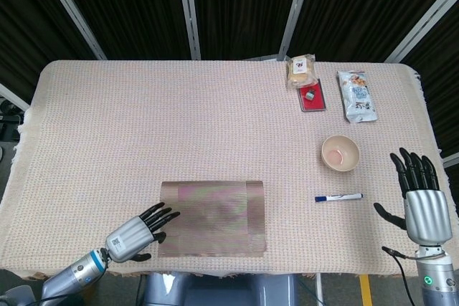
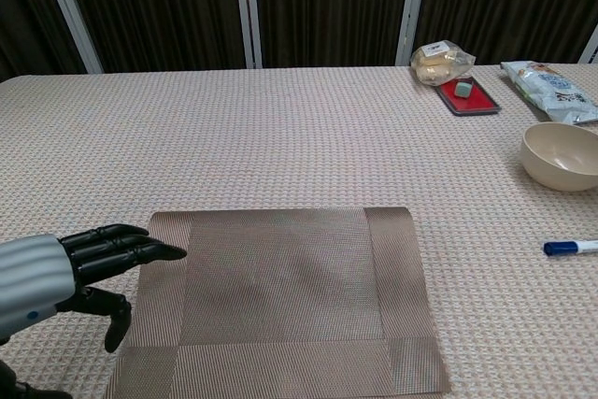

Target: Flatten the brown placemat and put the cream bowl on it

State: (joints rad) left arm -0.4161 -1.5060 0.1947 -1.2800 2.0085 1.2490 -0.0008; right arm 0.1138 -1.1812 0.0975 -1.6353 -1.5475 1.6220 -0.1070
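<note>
The brown placemat (image 1: 213, 218) (image 2: 280, 301) lies spread out near the table's front edge, with a slight ripple in its middle. My left hand (image 1: 136, 232) (image 2: 89, 263) is open at the mat's left edge, its fingertips reaching over the border strip. Whether they touch the mat is unclear. The cream bowl (image 1: 340, 153) (image 2: 561, 155) stands upright on the right side of the table, apart from the mat. My right hand (image 1: 421, 197) is open, fingers spread, near the table's right front corner, holding nothing. The chest view does not show it.
A blue-capped marker (image 1: 338, 196) (image 2: 571, 248) lies between the bowl and the front edge. At the back right are a bagged bun (image 1: 301, 69), a red tray (image 1: 312, 97) with a small block, and a snack packet (image 1: 356, 95). A woven cloth (image 1: 143, 127) covers the table.
</note>
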